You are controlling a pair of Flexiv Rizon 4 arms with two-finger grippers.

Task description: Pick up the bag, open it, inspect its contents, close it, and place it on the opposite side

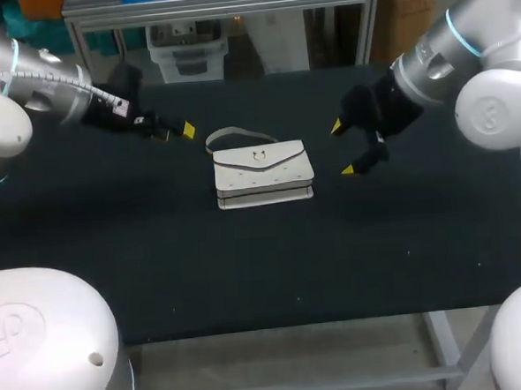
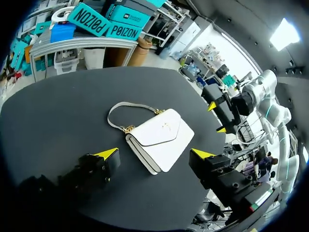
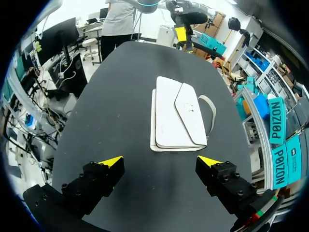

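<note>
A white flap bag (image 1: 264,173) with a small metal clasp lies flat and closed in the middle of the black table (image 1: 158,254). Its grey strap (image 1: 230,135) loops out toward the back left. My left gripper (image 1: 175,131) hovers just left of the strap, open and empty; in the left wrist view the bag (image 2: 161,137) lies ahead of and between its spread fingers (image 2: 154,153), untouched. My right gripper (image 1: 342,147) is open a little to the right of the bag. In the right wrist view the bag (image 3: 176,113) lies ahead of the open gripper (image 3: 160,160), apart from it.
The black tabletop carries nothing besides the bag. Its front edge (image 1: 277,322) runs across the near side, and a metal frame (image 1: 222,7) stands behind the back edge.
</note>
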